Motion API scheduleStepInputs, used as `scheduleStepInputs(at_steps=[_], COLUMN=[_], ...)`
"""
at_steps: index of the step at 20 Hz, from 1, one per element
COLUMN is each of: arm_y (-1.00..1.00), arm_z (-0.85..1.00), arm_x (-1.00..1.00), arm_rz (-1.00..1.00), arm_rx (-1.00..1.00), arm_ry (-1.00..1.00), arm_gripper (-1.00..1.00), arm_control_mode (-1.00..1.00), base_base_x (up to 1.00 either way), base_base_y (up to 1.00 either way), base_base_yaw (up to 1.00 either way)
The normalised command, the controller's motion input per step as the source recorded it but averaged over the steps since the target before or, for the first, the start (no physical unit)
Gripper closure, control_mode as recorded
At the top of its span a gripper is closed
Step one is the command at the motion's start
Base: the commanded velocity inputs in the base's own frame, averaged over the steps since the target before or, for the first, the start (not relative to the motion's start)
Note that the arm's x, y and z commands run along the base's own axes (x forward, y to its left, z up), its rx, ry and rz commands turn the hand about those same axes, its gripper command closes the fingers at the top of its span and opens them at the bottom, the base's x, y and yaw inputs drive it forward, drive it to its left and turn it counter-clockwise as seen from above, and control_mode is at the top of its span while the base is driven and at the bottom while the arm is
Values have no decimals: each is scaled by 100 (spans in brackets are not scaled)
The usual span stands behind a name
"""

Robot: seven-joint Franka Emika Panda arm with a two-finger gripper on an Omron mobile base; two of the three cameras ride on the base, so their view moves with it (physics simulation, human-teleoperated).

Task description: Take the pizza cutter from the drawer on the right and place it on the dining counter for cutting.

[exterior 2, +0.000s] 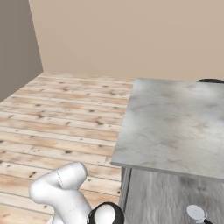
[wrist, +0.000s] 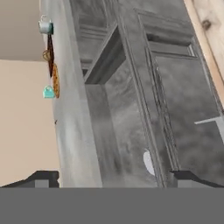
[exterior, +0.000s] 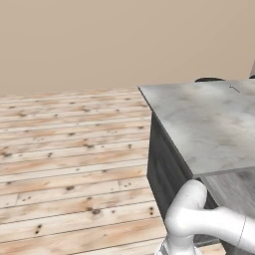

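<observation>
The drawer [exterior 2: 166, 197] stands pulled out below the dining counter [exterior 2: 175, 122], its light grey floor bare apart from the pizza cutter [exterior 2: 195, 212], whose round pale wheel shows at the frame's bottom edge. In the rolled hand view the same wheel of the pizza cutter [wrist: 148, 162] lies on the drawer floor [wrist: 118, 131], close to the right fingertip [wrist: 188, 177]. My gripper [wrist: 114, 179] is open, fingertips far apart, nothing between them, hovering over the drawer. The counter's stone edge [wrist: 72, 122] runs beside the drawer. The drawer floor [exterior: 234, 189] also shows under the counter slab [exterior: 209, 119].
On the far part of the counter stand a mug [wrist: 45, 26], a small teal item [wrist: 48, 92] and an orange object [wrist: 55, 81]. Dark seat tops [exterior: 209, 78] peek up behind the counter. Wooden floor [exterior: 69, 159] lies to the left. Dark cabinet fronts [wrist: 183, 100] flank the drawer.
</observation>
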Motion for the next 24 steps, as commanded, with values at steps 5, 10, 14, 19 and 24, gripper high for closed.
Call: scheduleStepInputs(at_steps=[5, 10, 14, 19, 24], arm_y=[57, 56, 78, 58, 67], arm_z=[85, 71, 18, 25, 30], arm_x=[42, 27, 42, 53, 57], arm_rz=[5, 8, 25, 38, 30], arm_rx=[-3, -16, -23, -16, -13], arm_ry=[8, 33, 27, 26, 26], arm_gripper=[-100, -100, -100, -100, -100], arm_control_mode=[-100, -100, -100, -100, -100], base_base_x=[0, 0, 0, 0, 0], base_base_y=[0, 0, 0, 0, 0], base_base_yaw=[0, 0, 0, 0, 0])
